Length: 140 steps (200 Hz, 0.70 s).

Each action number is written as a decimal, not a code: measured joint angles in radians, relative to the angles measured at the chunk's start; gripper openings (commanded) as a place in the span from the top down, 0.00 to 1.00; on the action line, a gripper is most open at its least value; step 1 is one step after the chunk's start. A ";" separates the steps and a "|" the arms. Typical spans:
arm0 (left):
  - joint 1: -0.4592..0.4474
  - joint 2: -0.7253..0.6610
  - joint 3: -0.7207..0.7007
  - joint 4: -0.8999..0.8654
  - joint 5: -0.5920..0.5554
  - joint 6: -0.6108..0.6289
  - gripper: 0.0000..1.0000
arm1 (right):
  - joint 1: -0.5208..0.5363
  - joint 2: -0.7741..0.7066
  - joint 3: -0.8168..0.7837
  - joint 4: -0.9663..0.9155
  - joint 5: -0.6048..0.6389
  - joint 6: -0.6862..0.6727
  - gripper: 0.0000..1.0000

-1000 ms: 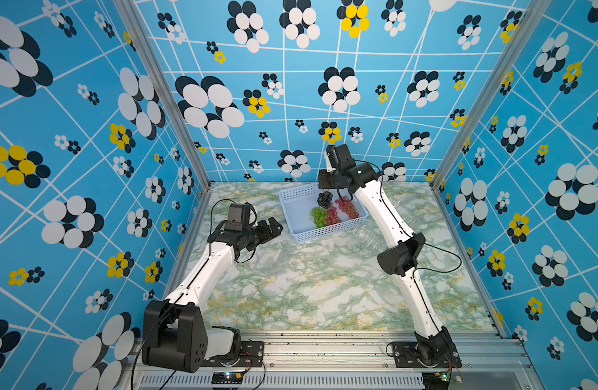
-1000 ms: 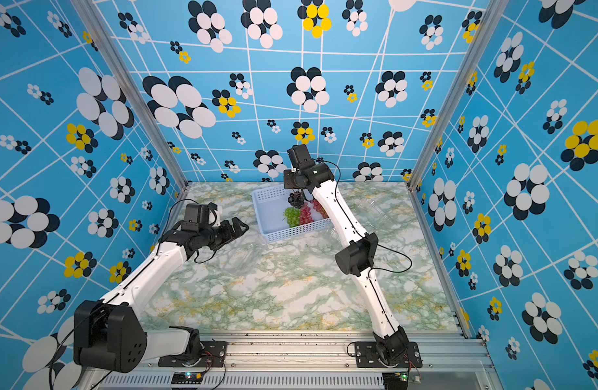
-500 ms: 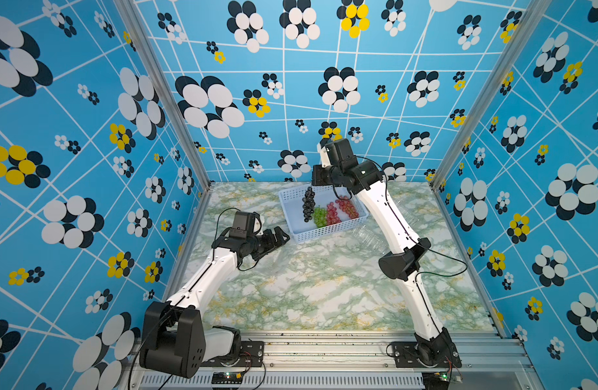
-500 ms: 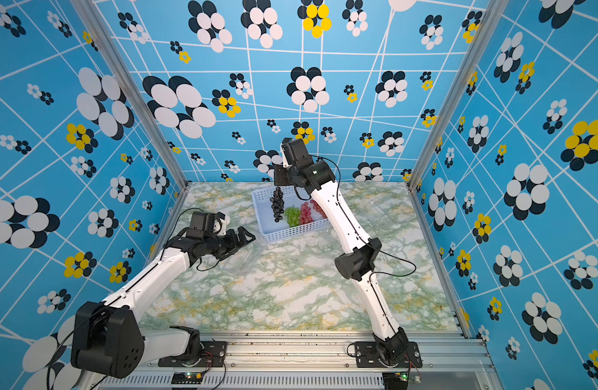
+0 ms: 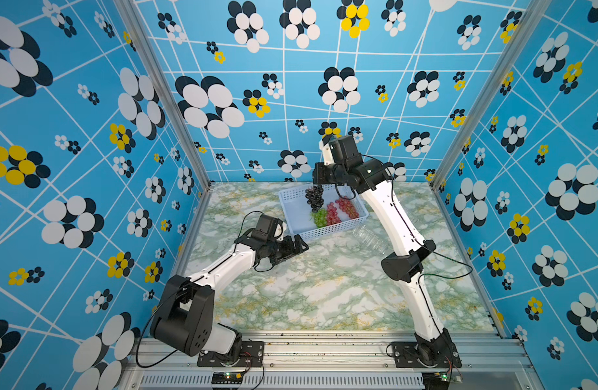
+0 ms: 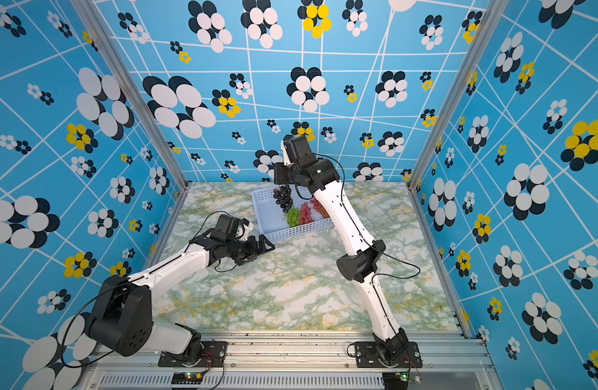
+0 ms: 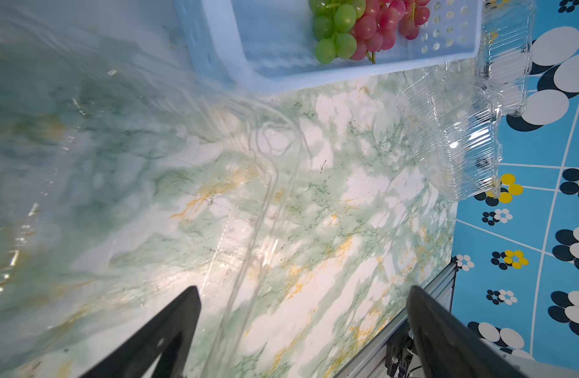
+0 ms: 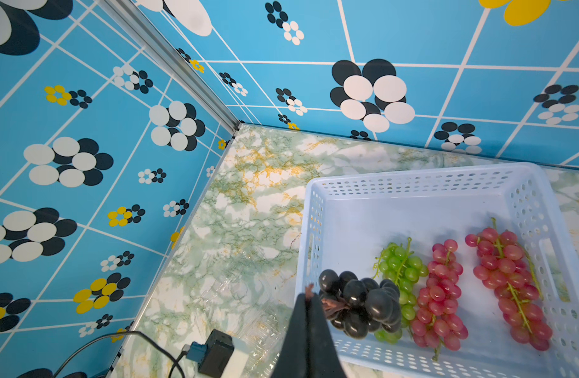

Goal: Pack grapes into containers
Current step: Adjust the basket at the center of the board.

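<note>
Clamping the dark bunch (image 5: 314, 197) by its stem, the right pincer (image 8: 309, 294) dangles it above the basket (image 5: 292, 216). Meanwhile the left pincer (image 5: 299, 244) gapes empty, likely to steady a clear container (image 8: 248, 304).

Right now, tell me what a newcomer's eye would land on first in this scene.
First, the dark purple-black grape bunch dangling from the shut right tool above the light-blue basket. Next, the green bunch and red bunches lying in that basket at the back of the marble-print table, against loud blue flowered walls. The left tool hovers open over the table.
</note>
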 measured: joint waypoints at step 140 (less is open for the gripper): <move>-0.106 0.286 0.175 0.202 -0.044 -0.074 0.01 | -0.049 -0.014 0.000 -0.026 0.006 0.000 1.00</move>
